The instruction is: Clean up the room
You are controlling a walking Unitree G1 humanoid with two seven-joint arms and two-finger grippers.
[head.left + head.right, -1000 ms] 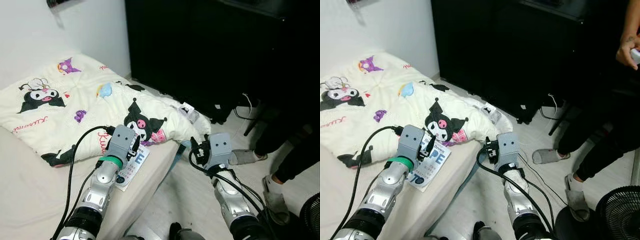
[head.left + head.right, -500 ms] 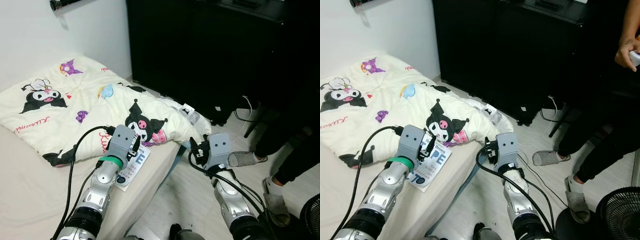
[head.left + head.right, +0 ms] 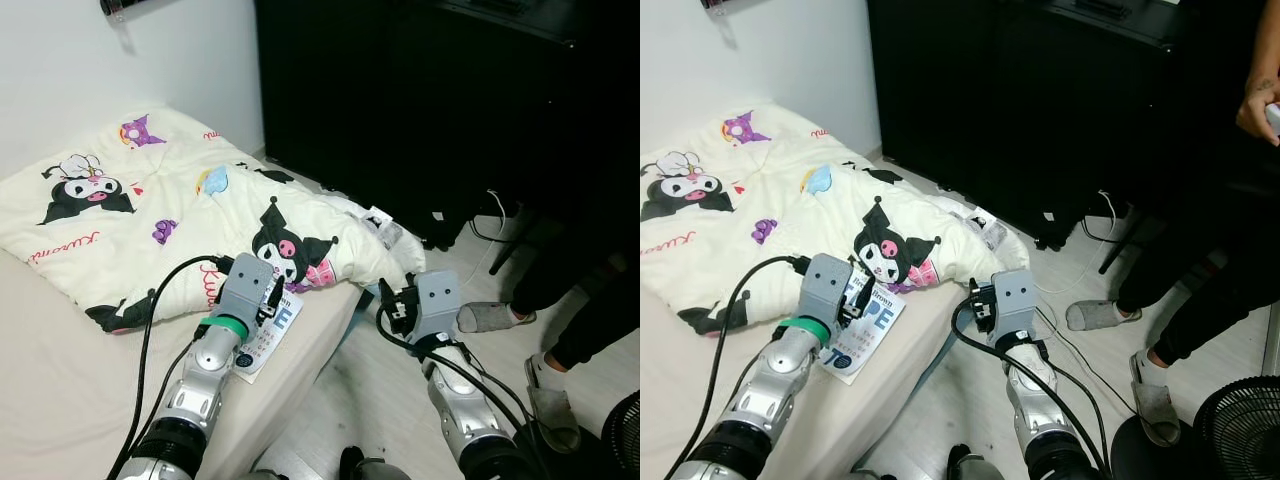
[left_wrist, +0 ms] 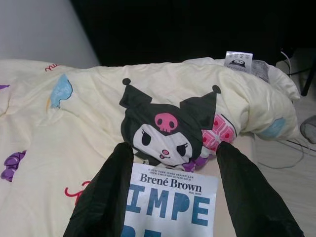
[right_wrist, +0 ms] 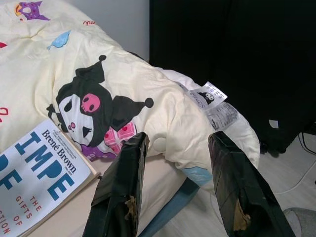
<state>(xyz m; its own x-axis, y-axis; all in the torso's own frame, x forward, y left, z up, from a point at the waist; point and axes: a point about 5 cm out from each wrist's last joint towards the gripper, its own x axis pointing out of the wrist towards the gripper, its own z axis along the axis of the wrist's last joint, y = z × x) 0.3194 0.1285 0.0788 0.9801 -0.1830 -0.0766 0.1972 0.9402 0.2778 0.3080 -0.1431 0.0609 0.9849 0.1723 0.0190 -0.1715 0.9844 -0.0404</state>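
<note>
A white book point(image 3: 272, 328) with big blue letters lies on the bed near its edge, right against the cream cartoon-print blanket point(image 3: 130, 220). My left gripper point(image 4: 175, 148) hovers just over the book point(image 4: 170, 200), open, one finger on either side of its top edge. Beyond the bed's edge, over the floor, my right gripper point(image 5: 177, 138) is open and empty, pointing at the blanket's hanging corner point(image 5: 187, 123) with its sewn-in labels. The book point(image 5: 37, 170) also lies off to one side in the right wrist view.
The bare mattress point(image 3: 60, 380) extends to the left. A tall black cabinet point(image 3: 400, 100) stands behind. A person's legs point(image 3: 1200, 290) and grey slippers point(image 3: 488, 316) are on the right, with a floor fan point(image 3: 1240, 425) and cables point(image 3: 1095, 225) nearby.
The head view has shifted slightly. Both grippers stay open and about where they were, the left one still over the book.
</note>
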